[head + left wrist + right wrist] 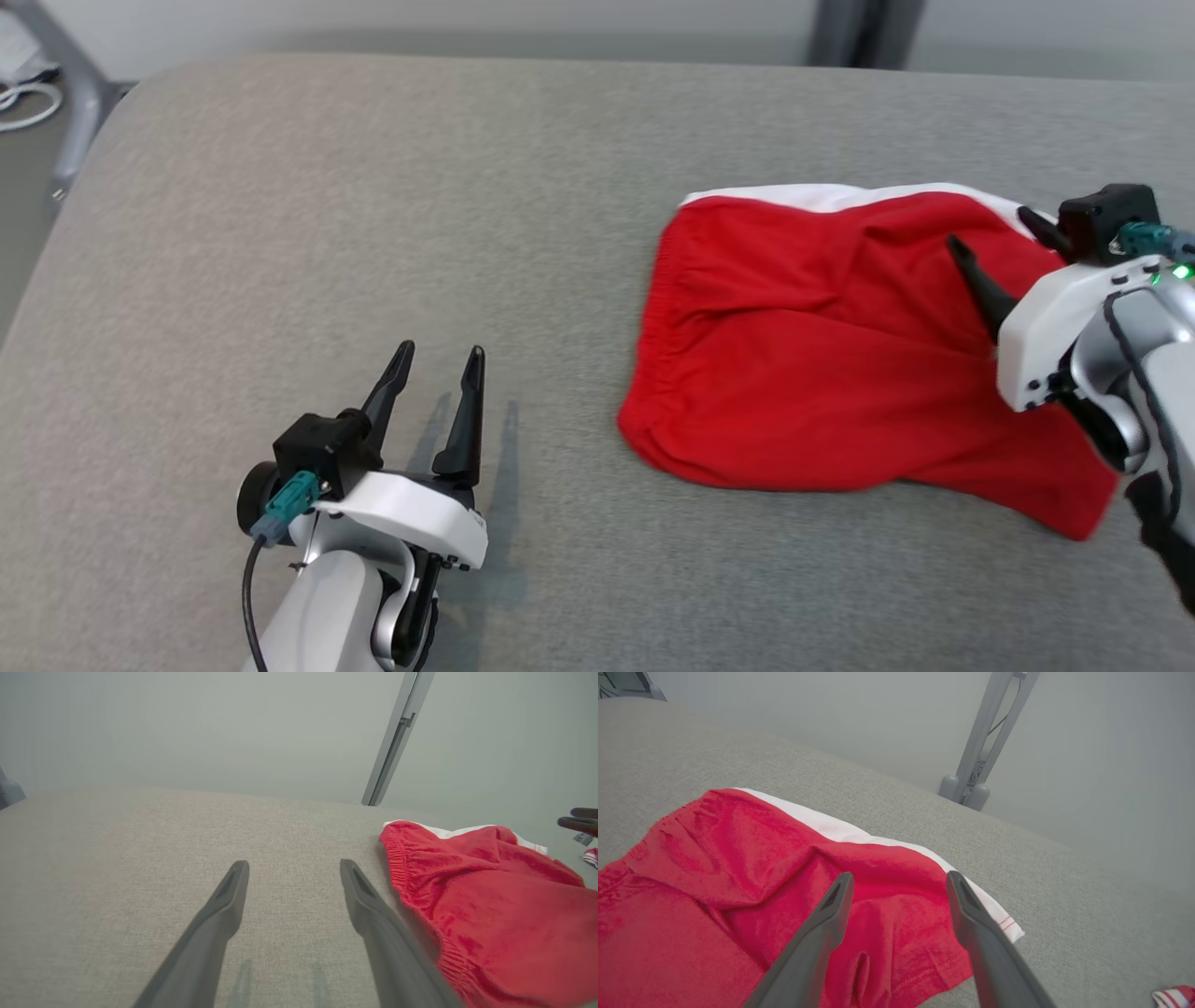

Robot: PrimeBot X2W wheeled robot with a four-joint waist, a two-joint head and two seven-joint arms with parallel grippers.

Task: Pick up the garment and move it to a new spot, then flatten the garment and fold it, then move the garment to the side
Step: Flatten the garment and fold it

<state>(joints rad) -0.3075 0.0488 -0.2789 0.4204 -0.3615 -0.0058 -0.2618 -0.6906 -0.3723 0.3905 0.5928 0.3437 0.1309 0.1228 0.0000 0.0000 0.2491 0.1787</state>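
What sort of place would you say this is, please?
Probably a lab or test room set up for garment-folding trials: a wide grey fabric-covered work surface holding a red garment and, farther right, another red-and-white cloth, with a metal stand behind it rather than household furniture.

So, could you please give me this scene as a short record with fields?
surface: grey padded surface
garment: red garment with a white band along its far edge, rumpled, on the surface's right side
left gripper: open, empty, over bare surface left of the garment
right gripper: open, empty, fingers over the garment's right part
task state: garment not gripped
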